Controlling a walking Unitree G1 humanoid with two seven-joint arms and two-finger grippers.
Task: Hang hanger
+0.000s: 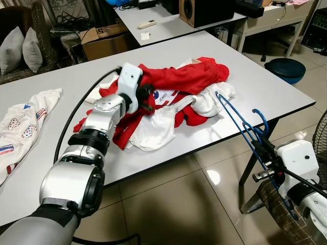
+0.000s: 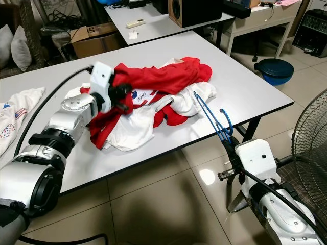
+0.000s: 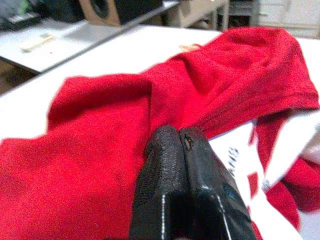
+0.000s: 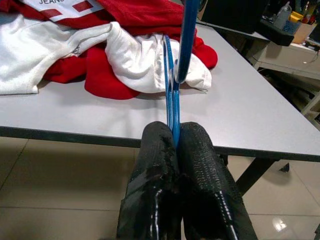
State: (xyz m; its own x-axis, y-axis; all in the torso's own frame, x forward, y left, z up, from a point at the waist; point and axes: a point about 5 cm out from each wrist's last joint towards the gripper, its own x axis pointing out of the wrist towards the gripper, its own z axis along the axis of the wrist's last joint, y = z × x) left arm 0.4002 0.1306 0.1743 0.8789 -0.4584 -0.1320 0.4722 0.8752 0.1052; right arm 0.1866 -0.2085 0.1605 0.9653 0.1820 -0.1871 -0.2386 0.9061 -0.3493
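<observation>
Closed and empty, the left gripper (image 1: 145, 97) sat over the heap of red and white clothes (image 1: 168, 109) in the middle of the grey table (image 1: 245, 76). Off the table's near right edge, the right gripper (image 1: 263, 153) held the blue hanger (image 1: 237, 120), a thin wire shape whose far end lay against the white cloth. A patterned white garment (image 1: 23, 125) lay flat at the far left.

From the left wrist, the ribbed black fingers (image 3: 165, 175) were pressed together, soft red fabric beyond.

From the right wrist, the textured fingers (image 4: 155, 170) were clamped on the hanger's slim blue wires (image 4: 172, 100), smooth tabletop beyond.
</observation>
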